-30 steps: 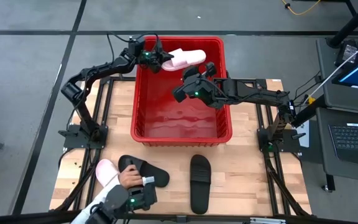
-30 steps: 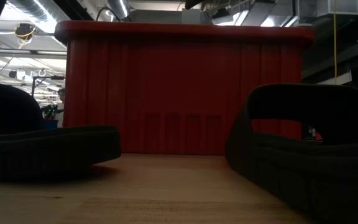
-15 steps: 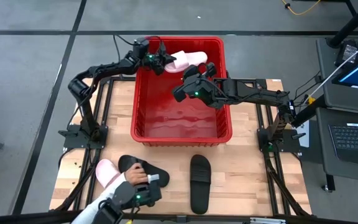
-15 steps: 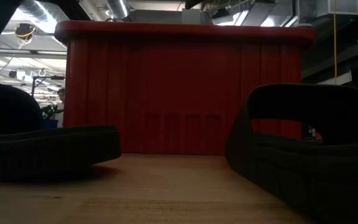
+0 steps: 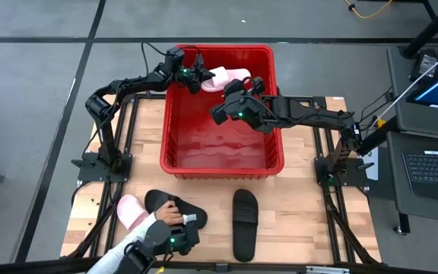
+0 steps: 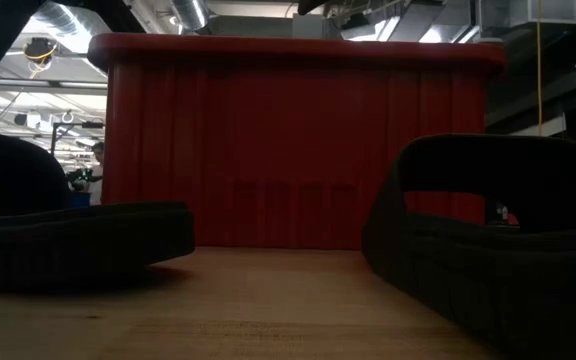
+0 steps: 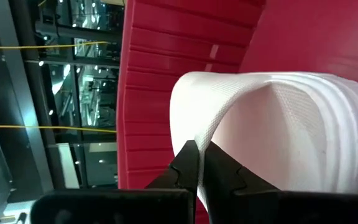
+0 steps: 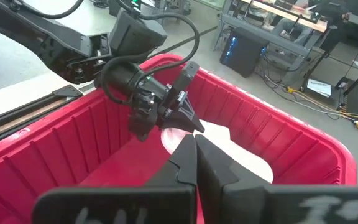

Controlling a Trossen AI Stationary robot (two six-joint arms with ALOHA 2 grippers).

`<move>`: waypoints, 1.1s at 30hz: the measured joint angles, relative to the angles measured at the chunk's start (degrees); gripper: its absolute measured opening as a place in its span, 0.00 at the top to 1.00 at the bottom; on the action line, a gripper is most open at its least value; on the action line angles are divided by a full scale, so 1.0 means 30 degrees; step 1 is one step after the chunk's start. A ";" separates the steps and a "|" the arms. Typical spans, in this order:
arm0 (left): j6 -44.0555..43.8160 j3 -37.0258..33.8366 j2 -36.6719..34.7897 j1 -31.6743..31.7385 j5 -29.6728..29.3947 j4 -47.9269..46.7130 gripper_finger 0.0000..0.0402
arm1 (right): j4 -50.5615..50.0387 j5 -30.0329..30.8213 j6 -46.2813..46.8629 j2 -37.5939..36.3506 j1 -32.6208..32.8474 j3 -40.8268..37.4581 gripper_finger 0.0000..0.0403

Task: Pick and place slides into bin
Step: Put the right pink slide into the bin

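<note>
A pink slide (image 5: 230, 74) is pinched by the left gripper (image 5: 201, 77) over the bin (image 5: 175, 114), frame top. The right gripper (image 5: 243, 85) is closed, empty. Release seems due.

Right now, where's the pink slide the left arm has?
In the high view, the pink slide hangs over the bin's far end, pinched by the left gripper.

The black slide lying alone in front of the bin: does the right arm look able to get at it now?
Probably yes. The black slide lies uncovered on the table, with nothing on it. The right gripper hangs shut and empty over the bin, so it must first swing back over the near wall.
</note>
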 joint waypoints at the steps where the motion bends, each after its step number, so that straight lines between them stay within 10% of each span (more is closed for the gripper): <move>1: 0.0000 0.0000 0.0000 -0.0007 0.0004 -0.0122 0.99 | 0.0000 -0.0002 0.0000 -0.0002 0.0000 0.0000 1.00; 33: -0.0060 -0.0029 0.0015 -0.0202 -0.2177 -0.3934 0.99 | 0.0028 -0.0175 0.0066 0.0004 0.0044 0.0000 1.00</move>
